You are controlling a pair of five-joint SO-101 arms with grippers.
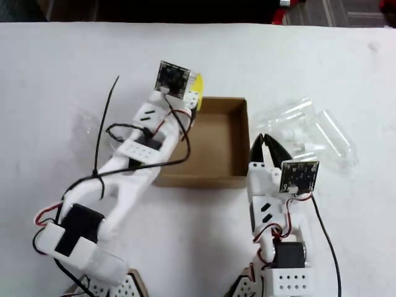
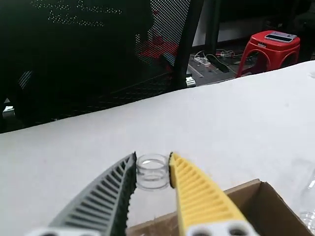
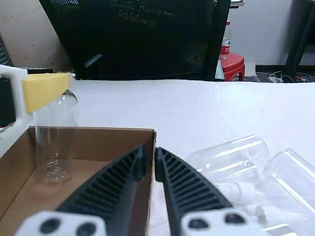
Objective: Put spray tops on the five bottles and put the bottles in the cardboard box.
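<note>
White bench with a room behind it
The white bench (image 1: 74, 55) spans the high view. Beyond its far edge stands a black mesh chair (image 2: 98, 54). Beside the chair is a red plastic stool (image 2: 269, 46) on the floor, with cables (image 2: 211, 61) lying near it. A drink bottle (image 3: 226, 39) with a red label stands on the stool.

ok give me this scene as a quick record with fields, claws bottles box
left claw: shut on the neck of a clear bottle
held bottle: upright, open mouth, no spray top, inside the cardboard box at a far corner
right claw: shut, empty, at the box's right wall
loose bottles: lying on the table beside the box
spray top: white, lying among the loose bottles
</note>
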